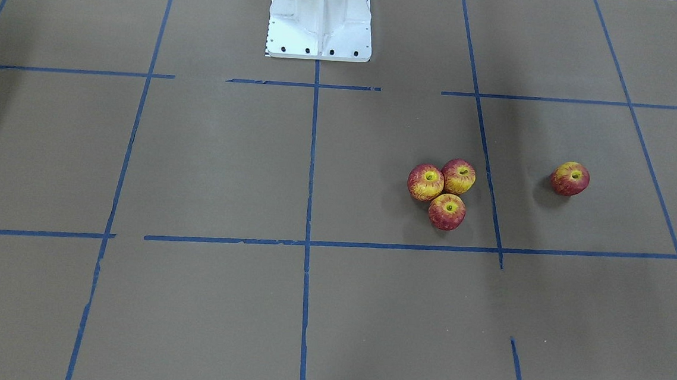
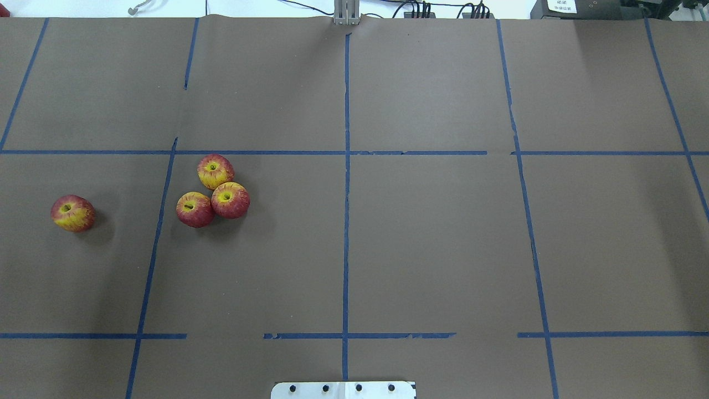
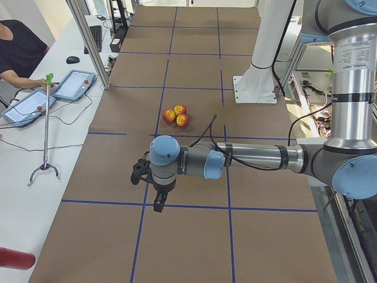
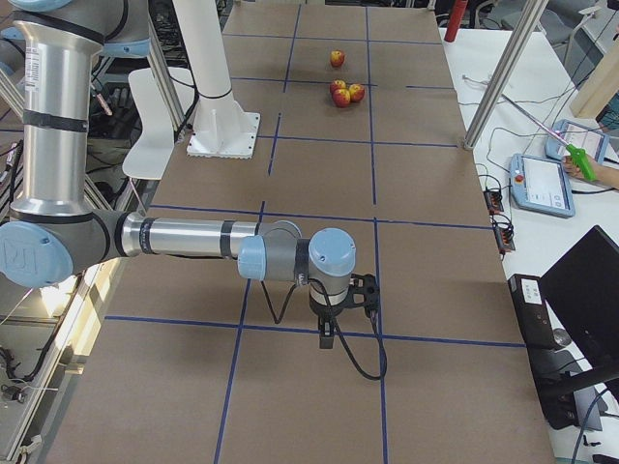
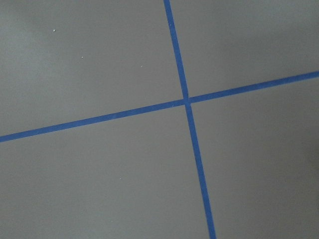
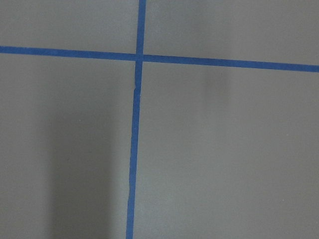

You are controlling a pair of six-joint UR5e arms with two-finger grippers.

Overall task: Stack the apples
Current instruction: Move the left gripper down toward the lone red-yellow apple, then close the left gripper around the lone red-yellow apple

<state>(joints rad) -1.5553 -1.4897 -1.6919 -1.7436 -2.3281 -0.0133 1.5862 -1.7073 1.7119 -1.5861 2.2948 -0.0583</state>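
Four apples, all resting on the brown-papered table (image 2: 432,249), none stacked. Three apples (image 2: 226,198) sit in a tight triangle, touching each other, stem hollows up. My read: that cluster is the natural base, its middle dip a seat for another fruit. The fourth apple (image 2: 72,213) lies well apart from them, across a line of blue tape (image 2: 158,233), tilted slightly, free on every side.

Left gripper (image 3: 158,203) hangs pointing down over a tape crossing. The cluster lies well beyond its fingers, farther along the table. The fourth apple does not show in that side view, possibly hidden behind the arm. Right gripper (image 4: 329,335) also points down. All the fruit is far beyond its fingers, at the other end of the table. Neither gripper appears in the overhead or front view, and both wrist cameras show only paper and tape, so I cannot tell whether the fingers of either are apart or together. Nothing is seen in them.

Judgement: the left arm is the nearer one for the lone apple.

Surroundings: white pedestal (image 1: 320,19) at the robot's side, an operator (image 3: 17,50) with tablets (image 3: 73,84) on the side bench. In the way: mainly the closeness of the three, leaving fingers little room among them.
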